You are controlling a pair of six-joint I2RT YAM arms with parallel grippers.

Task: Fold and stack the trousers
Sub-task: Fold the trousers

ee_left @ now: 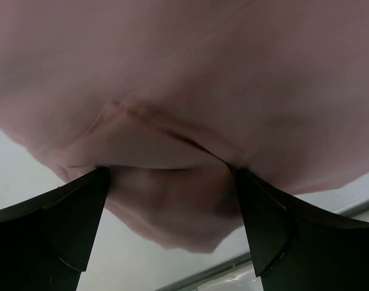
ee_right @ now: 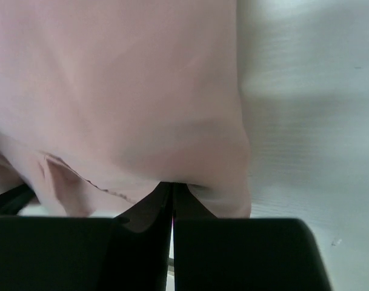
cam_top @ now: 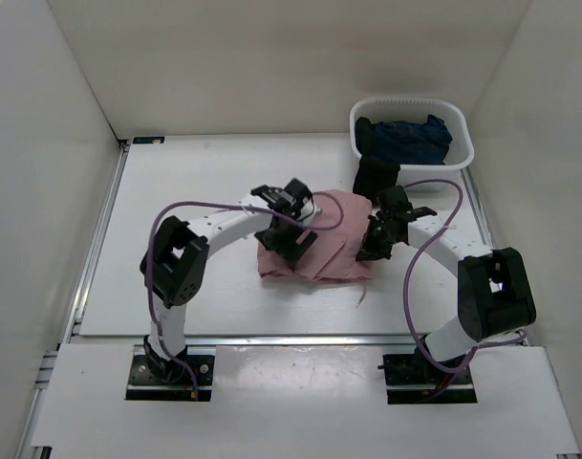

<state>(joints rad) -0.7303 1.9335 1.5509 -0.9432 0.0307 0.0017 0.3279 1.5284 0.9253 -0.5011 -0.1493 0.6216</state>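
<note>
The dusty-pink trousers (cam_top: 336, 260) lie folded into a compact bundle at the middle of the white table (cam_top: 176, 201), between the two arms. The left gripper (ee_left: 169, 173) stands spread wide, its fingers pressed on a fold of the cloth. The right gripper (ee_right: 172, 189) is clamped tight on the bundle's right edge.

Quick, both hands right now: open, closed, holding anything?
Left hand: open, straddling the trousers, not gripping.
Right hand: closed, pinching the trousers' edge.
</note>
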